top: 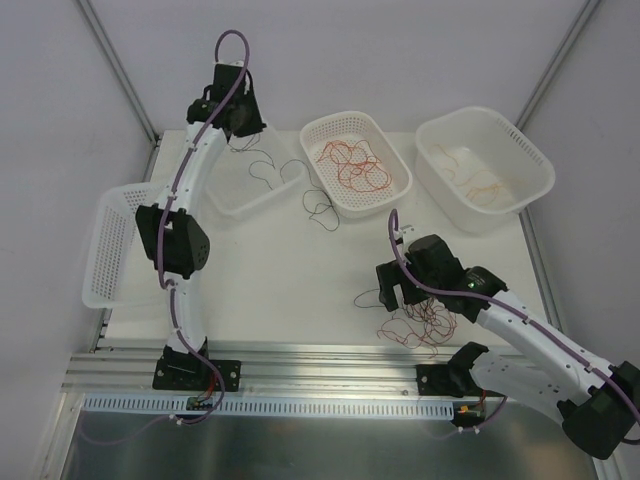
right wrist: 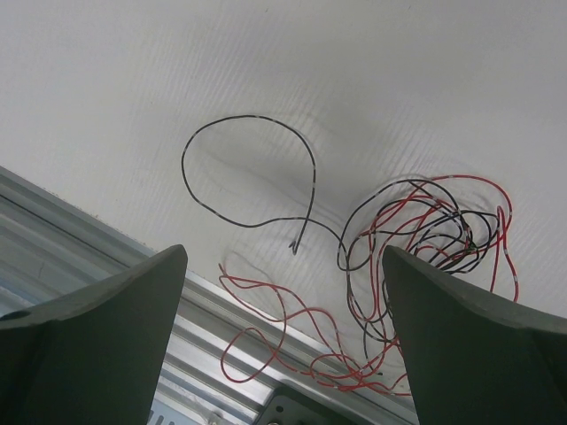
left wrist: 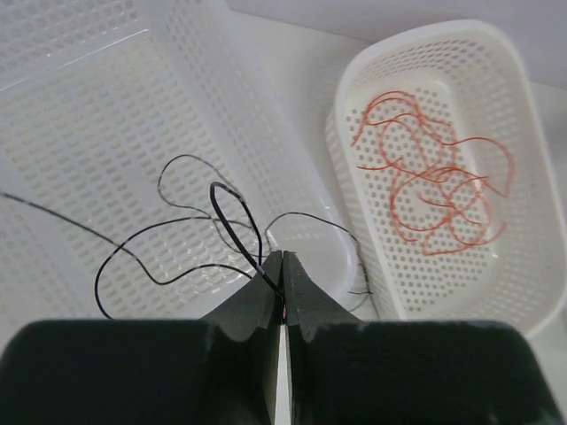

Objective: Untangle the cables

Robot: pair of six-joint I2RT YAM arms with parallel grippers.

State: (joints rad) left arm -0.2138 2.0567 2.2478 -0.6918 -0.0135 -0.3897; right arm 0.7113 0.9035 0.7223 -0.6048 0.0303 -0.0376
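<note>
Cables are lying in a light, floppy tangle by the near edge of the desk, under the spread right fingers. Left fingers are pinching a black cable over a basket. Grabbing a loose end looks best.

This looked like a robot lab. A left arm and a right arm were bolted to a metal rail at the edge of a plain white table. Bare white walls and metal posts shut it in. White baskets and thin cables lay on the table.
</note>
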